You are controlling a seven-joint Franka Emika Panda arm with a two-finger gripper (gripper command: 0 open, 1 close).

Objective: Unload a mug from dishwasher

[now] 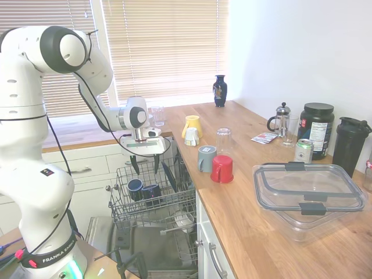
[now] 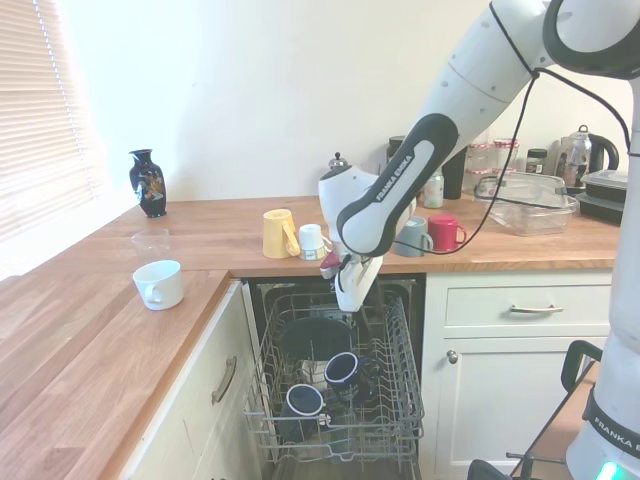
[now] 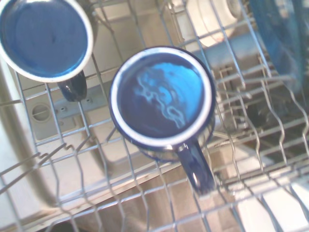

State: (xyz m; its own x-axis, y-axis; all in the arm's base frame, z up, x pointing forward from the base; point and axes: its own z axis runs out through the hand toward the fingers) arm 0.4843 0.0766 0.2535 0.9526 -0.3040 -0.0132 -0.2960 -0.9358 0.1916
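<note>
Two dark mugs stand upside down in the pulled-out grey wire rack [image 1: 180, 204] [image 2: 402, 345] of the dishwasher. The almost black glossy mug [image 1: 152, 192] [image 2: 342, 369] [image 3: 161, 96] fills the middle of the wrist view, its loop handle [image 3: 195, 166] showing. Beside it is the dark blue mug with a paler base [image 1: 135, 188] [image 2: 303, 401] [image 3: 43, 36]. My gripper [image 1: 145, 166] [image 2: 346, 303] hangs open above the rack, right over the almost black mug and clear of it, holding nothing.
A dark plate [image 1: 169, 175] [image 2: 315, 337] stands upright in the rack behind the mugs. On the counter are a grey mug [image 1: 206, 158], red mug [image 1: 222, 169], yellow mug [image 1: 193, 124], a glass [image 1: 224, 139] and a plastic container [image 1: 308, 192]. A white mug [image 2: 160, 284] sits further left.
</note>
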